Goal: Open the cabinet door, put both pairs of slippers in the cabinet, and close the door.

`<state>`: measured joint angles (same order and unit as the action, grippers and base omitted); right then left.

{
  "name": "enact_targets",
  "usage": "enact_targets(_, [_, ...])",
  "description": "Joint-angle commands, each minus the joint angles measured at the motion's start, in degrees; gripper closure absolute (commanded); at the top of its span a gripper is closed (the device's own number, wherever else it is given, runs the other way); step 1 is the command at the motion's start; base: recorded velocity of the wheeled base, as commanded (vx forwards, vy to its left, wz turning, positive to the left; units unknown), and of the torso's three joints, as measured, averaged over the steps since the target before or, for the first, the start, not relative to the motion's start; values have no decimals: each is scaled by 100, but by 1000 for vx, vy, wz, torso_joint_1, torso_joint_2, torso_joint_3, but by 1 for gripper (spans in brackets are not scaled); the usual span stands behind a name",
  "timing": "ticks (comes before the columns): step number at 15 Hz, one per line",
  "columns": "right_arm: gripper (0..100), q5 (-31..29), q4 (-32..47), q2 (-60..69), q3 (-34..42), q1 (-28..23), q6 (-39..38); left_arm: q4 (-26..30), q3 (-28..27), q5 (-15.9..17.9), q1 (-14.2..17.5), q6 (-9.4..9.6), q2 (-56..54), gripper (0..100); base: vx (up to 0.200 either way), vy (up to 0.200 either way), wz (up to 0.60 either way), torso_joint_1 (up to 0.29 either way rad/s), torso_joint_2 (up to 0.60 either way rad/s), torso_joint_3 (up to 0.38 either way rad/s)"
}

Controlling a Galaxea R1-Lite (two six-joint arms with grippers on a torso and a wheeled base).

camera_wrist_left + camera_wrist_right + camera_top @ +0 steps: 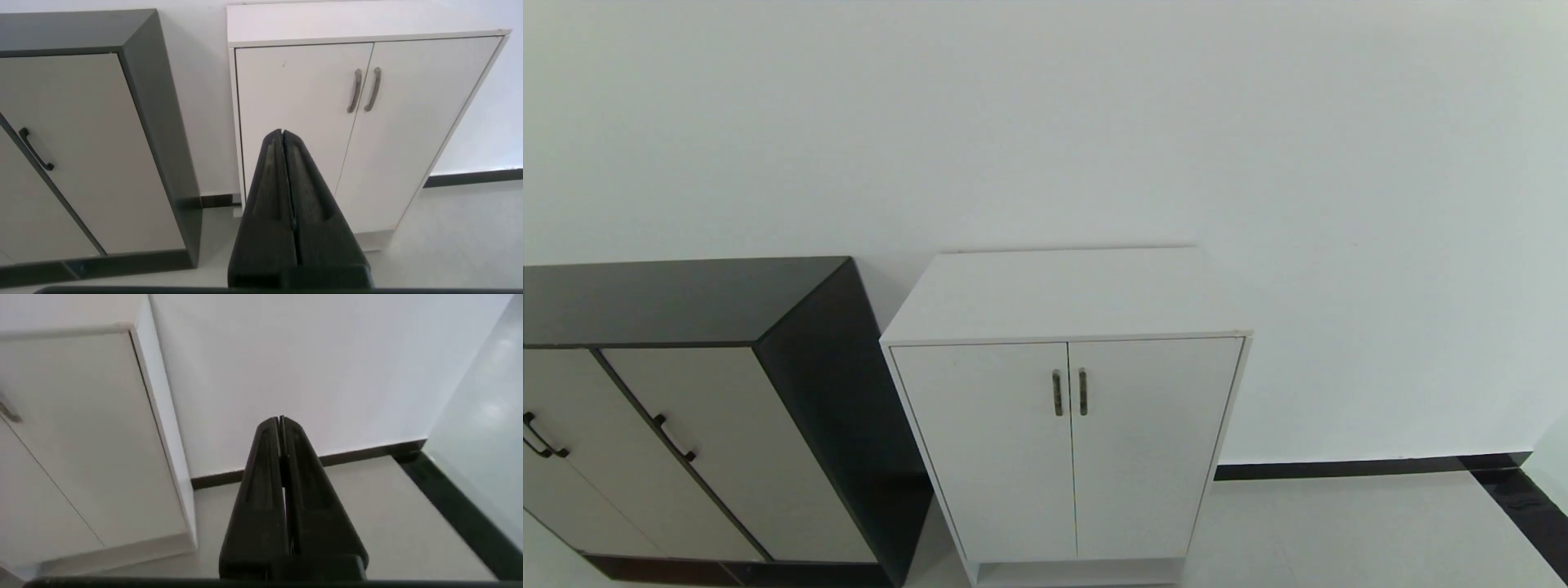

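The white cabinet [1066, 294] has both doors [988, 449] closed, slim metal handles [1058, 393] side by side; the left gripper [282, 135] and right gripper [280, 423] are pinched together, empty.

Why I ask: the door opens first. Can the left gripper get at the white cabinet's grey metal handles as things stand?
Probably yes. The shut left gripper points toward the white two-door cabinet. Nothing stands between it and the grey bar handles, but it must open first.
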<state>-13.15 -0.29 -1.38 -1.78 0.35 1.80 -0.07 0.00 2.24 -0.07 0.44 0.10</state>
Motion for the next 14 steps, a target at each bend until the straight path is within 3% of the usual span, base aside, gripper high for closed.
enact_targets(1, [100, 182, -32, 138, 55, -27, -31, -1, 0, 4, -1, 9, -1, 100, 0, 0, 0, 0, 0, 0])
enact_targets(6, [100, 1579, 20, 138, 178, -35, 250, -1, 0, -5, -1, 9, -1, 100, 0, 0, 0, 0, 0, 0])
enact_targets(14, [100, 1518, 20, 138, 178, -35, -145, -1, 0, 4, -1, 9, -1, 100, 0, 0, 0, 0, 0, 0])
